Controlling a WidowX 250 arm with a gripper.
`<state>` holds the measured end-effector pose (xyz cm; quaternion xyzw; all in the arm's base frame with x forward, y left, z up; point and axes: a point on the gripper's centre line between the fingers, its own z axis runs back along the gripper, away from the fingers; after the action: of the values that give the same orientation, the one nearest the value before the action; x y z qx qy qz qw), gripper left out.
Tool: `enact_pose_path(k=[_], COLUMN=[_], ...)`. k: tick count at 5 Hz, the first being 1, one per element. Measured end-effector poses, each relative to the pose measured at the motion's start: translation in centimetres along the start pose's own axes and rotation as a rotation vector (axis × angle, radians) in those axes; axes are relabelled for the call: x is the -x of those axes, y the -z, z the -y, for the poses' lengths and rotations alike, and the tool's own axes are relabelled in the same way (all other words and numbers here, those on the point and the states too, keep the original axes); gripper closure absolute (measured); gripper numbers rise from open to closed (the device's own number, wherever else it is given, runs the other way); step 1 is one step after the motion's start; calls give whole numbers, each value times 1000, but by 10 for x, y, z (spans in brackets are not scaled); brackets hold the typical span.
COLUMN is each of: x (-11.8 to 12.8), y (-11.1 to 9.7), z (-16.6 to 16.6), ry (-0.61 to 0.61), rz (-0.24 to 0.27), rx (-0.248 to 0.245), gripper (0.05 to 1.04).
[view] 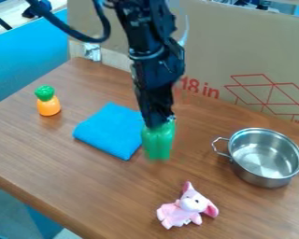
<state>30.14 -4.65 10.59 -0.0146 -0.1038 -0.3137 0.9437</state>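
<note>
The black gripper (158,122) hangs down over the middle of the wooden table, shut on the top of a green pepper-like toy (158,142). That toy hangs upright just right of a folded blue cloth (111,130), overlapping its right edge in the view. A pink plush toy (186,208) lies below and to the right, close to the front of the table. To the right stands a silver two-handled pot (266,156). On the left is an orange toy with a green top (48,105), standing upright.
A large cardboard sheet (239,56) with red print rises along the back edge of the wooden table (71,172). Behind the left edge is a blue surface (27,60). A black cable (77,33) loops from the arm at the upper left.
</note>
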Motion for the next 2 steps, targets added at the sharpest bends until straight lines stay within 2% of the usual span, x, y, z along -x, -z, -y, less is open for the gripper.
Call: enact_pose_path(k=[2], x=[-5], y=[19], z=[2], ry=[-16], rz=[-26], rx=[34], gripper=[976])
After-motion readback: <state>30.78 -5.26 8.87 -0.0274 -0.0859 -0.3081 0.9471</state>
